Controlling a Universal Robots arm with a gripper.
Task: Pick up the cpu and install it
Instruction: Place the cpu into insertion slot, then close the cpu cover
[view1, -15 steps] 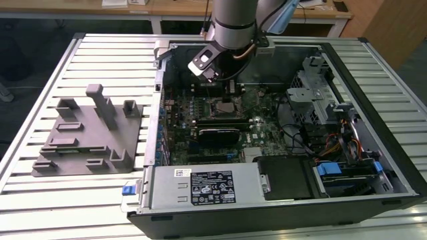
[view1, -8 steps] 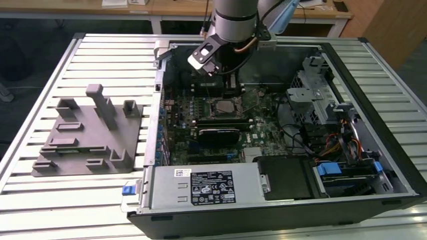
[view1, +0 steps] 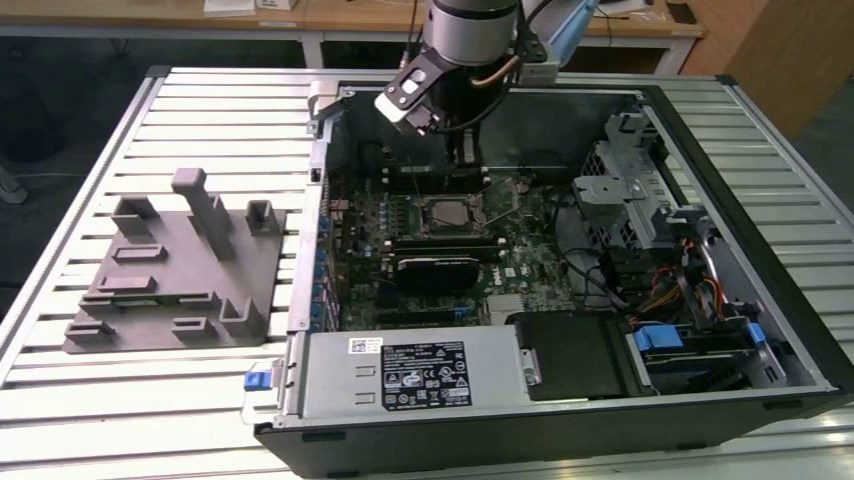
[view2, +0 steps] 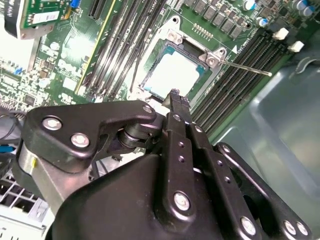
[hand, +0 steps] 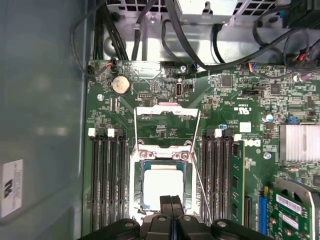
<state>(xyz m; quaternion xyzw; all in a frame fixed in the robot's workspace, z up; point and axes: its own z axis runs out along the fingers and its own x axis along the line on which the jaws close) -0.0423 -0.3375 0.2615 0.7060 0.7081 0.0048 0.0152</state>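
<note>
In socket (hand: 142, 186): cpu (hand: 162, 182) lies flat; hand (hand: 171, 199) just above, fingers (hand: 166, 203) pinched together, empty.

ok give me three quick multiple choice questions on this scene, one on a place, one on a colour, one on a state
1. Where does the cpu lie?
A) on the slatted table
B) in the motherboard socket
C) on the power supply

2. What colour is the block with upright tabs beside the computer case?
A) red
B) yellow
C) grey

3. How does the socket's load plate stand?
A) swung open
B) shut over the cpu
C) taken off entirely

Answers:
1 B: the socket frames the cpu, with the gripper close over it.
2 C: the block is grey all over.
3 A: the load plate lies folded back, leaving the cpu's pale top bare.
</note>
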